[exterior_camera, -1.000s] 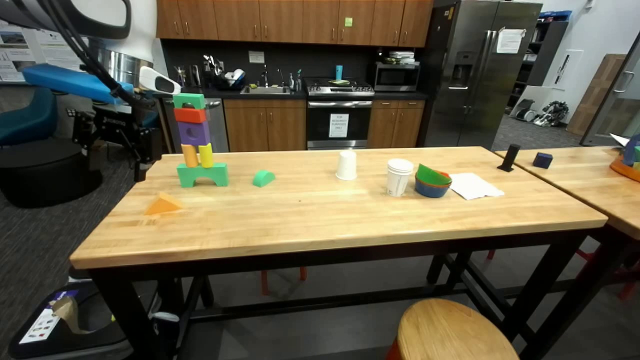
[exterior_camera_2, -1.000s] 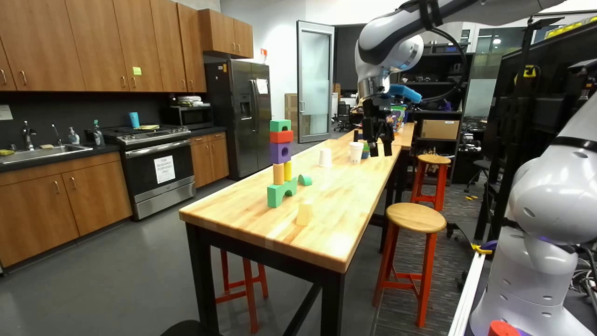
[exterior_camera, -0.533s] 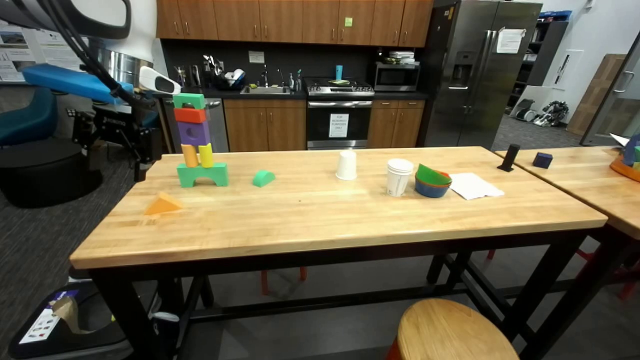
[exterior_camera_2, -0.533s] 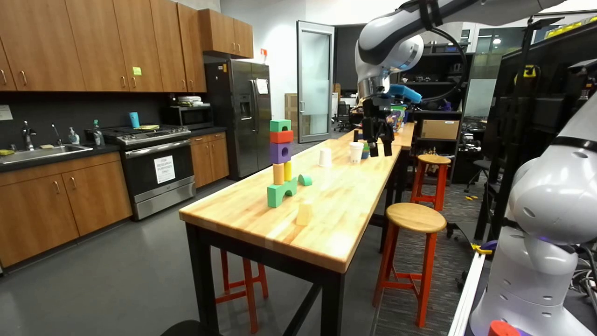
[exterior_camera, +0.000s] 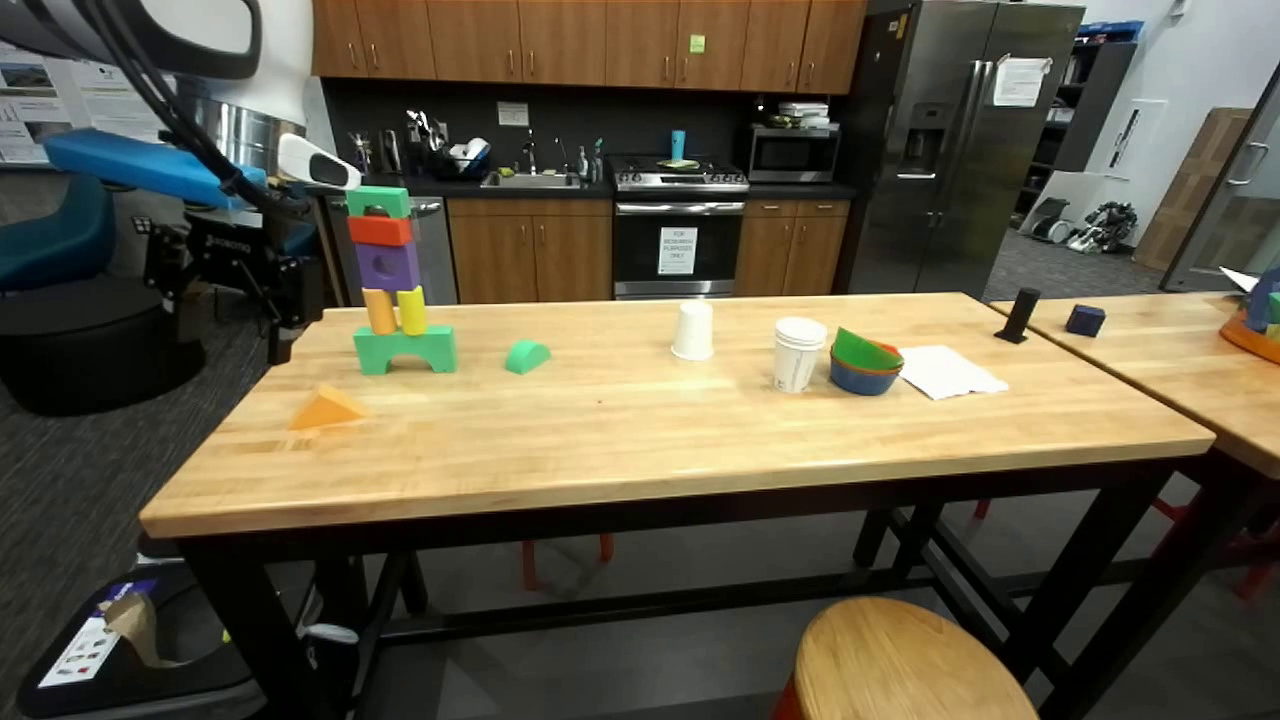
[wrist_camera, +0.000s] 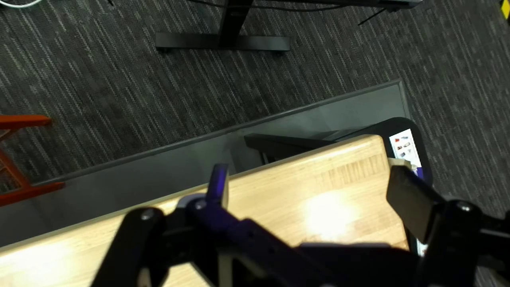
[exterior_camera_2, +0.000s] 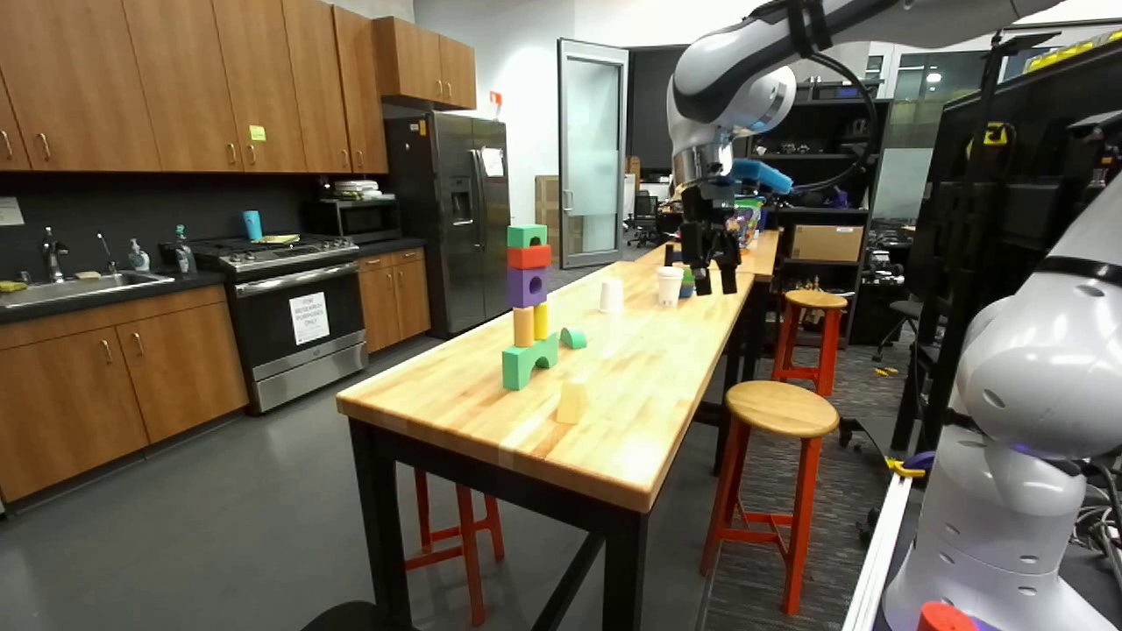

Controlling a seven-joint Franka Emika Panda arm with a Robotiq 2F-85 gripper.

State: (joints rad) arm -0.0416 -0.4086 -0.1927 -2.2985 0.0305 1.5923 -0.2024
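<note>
Block tower (exterior_camera: 404,257) stands upright on the wooden table (exterior_camera: 600,450), near its left end, in an exterior view: a green arch (exterior_camera: 405,341) at the bottom, an orange pillar (exterior_camera: 380,311) and a yellow pillar (exterior_camera: 412,312) side by side on it, then a purple block (exterior_camera: 407,272) with a round hole, a red block (exterior_camera: 382,231) and a small green arch (exterior_camera: 378,196). Left of it, and apart, hangs the gripper (exterior_camera: 233,335), pointing down. An orange wedge (exterior_camera: 328,408) rests on the table nearer the camera; a green half-round block (exterior_camera: 527,357) lies right of the tower. Farther right are an upside-down white cup (exterior_camera: 693,331), an upright white cup (exterior_camera: 797,358), a blue bowl (exterior_camera: 865,381) with a green piece (exterior_camera: 858,349) in it, and a white sheet of paper (exterior_camera: 945,372).

In an exterior view along the table's length, the white arm (exterior_camera_2: 714,70) reaches in from the right, and the gripper appears right of the tower, well apart from it. Stools (exterior_camera_2: 782,409) with orange legs stand beside the table.

In the wrist view the finger pads (wrist_camera: 410,201) stand wide apart, with air between them: the gripper is released. Below shows the table's corner, partly hiding a black container (wrist_camera: 398,124) with a printed label, and dark carpet (wrist_camera: 119,87) beyond.
</note>
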